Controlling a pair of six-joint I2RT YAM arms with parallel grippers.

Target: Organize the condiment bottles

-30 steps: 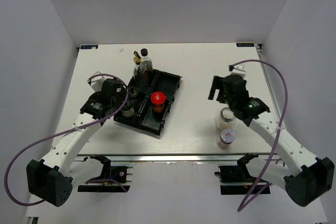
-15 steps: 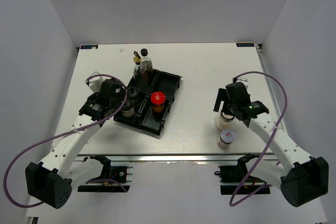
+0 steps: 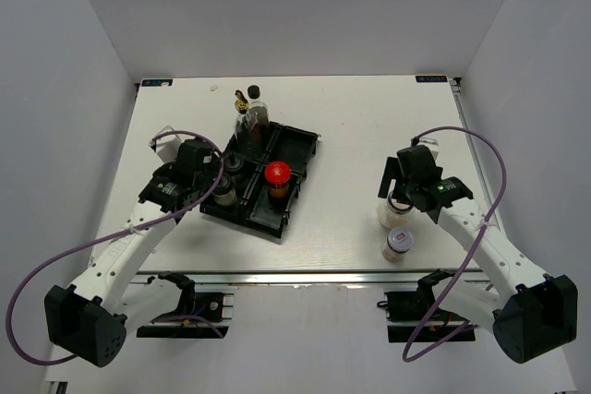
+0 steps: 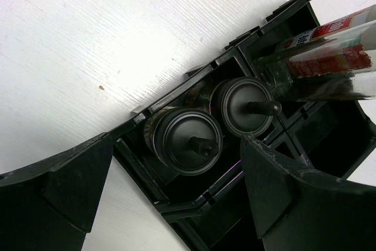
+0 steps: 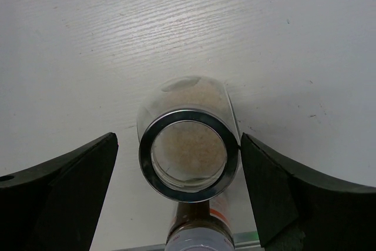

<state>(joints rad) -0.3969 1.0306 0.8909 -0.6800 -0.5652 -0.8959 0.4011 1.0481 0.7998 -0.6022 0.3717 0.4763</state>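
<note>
The right gripper's position is what has changed. The clear glass jar of pale beige powder with a silver ring lid (image 5: pixel 189 157) stands upright on the white wood-grain table (image 5: pixel 176 27), well apart from the black plastic four-compartment tray (image 3: pixel 300 147). A second ago the right gripper (image 5: pixel 178 148) hung farther back over bare table; it has since dropped over this jar, and its jaws now stand spread on either side of the lid with a gap showing on both flanks, gripping nothing. My reading is that the approach is done and the squeeze comes next. A second silver-lidded jar with a red-printed label (image 3: pixel 399 241) waits just beside the first, nearer the arm bases, so two jars are not yet sorted.

The jar is a smooth, straight-walled cylinder, and its lid is a bright metal ring around a see-through window. It should be hard and slippery under the dark, matte, wedge-shaped fingers (image 5: pixel 64 192).

At the tray, the left gripper (image 4: pixel 176 145) has barely moved. Its jaws are released and straddle two round black-capped bottles (image 4: pixel 185 139) that sit touching in one compartment, each cap ridged with a small nub. A red-lidded jar (image 3: pixel 277 173) fills a neighbouring slot. At the far end of the tray stands a tall clear bottle with a gold cap (image 3: pixel 242 110).
</note>
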